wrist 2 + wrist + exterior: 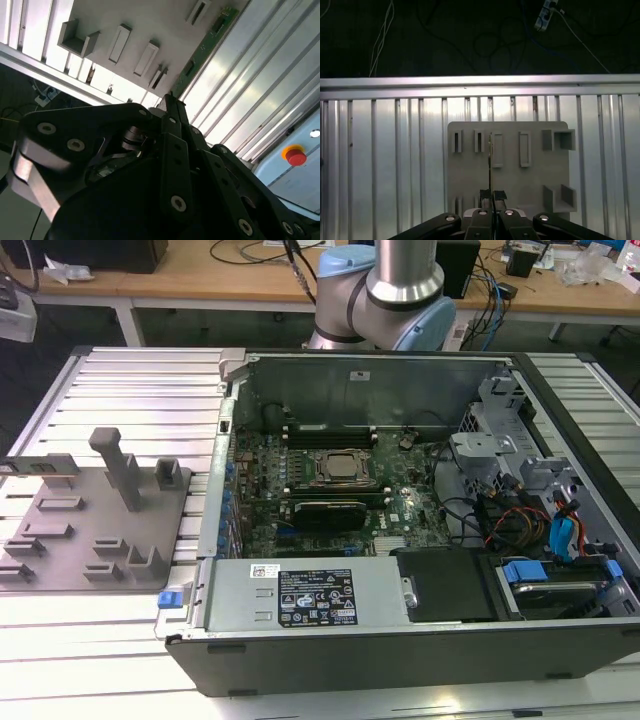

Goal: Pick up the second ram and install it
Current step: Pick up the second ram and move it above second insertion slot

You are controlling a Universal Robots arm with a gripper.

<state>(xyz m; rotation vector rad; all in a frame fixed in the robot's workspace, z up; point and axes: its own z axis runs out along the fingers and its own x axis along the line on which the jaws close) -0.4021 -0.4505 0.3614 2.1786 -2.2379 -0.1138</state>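
In both wrist views my gripper [492,196] [172,102] is shut on the second ram. In the second wrist view the ram [207,42] is a slim green card strip reaching out from the fingertips. It appears edge-on as a thin line [491,160] in the first wrist view. It hangs well above the grey block-studded tray [530,175] [150,20], clear of its slots. In the exterior view the tray [90,520] lies at the exterior view's left, beside the open computer case [400,640]. Inside the case is the green motherboard [400,505] with its square metal CPU socket [338,468] and black long slots [330,430].
Ribbed metal table panels [130,390] surround the tray and case. The arm's base [400,290] stands behind the case. Cables and drive bays [540,530] crowd the case's side at the exterior view's right. A red button [296,156] sits on a pale box. Dark floor with cables [470,35] lies past the table edge.
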